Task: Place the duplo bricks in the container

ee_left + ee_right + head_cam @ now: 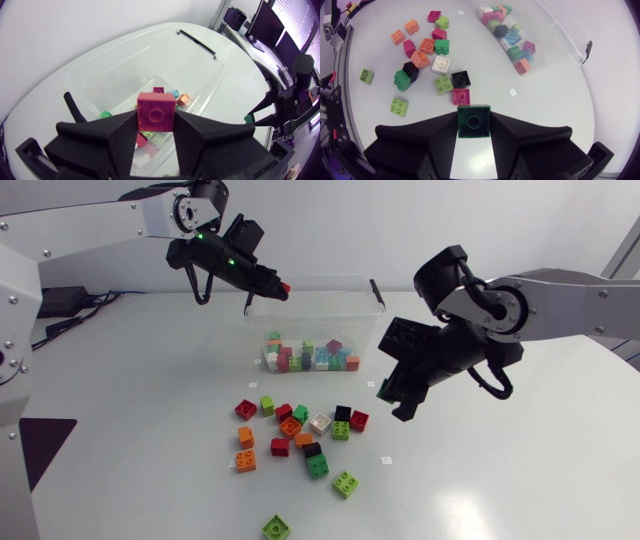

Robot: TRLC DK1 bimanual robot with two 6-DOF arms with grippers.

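Pink brick (156,111) hangs over the open mouth of the container (125,65), above the sorted bricks (172,97) already lying on its floor. That looks like drop position. To do this well, I'd keep the brick well inside the rim and away from the near wall. Then part the jaws cleanly, so it falls straight onto the heap rather than clipping the edge and bouncing out.

The left jaws are clenched on that pink brick, one broad finger on each side, spread only as wide as the brick itself.

Across the way, a green brick (473,121) is pinched the same way in the right jaws, up off the desk (480,480) and just beside the container, not over it. My call is that it should wait until the left arm (90,225) is out of the way.

Plenty of loose bricks (300,435) lie scattered on the desk in front of the container.
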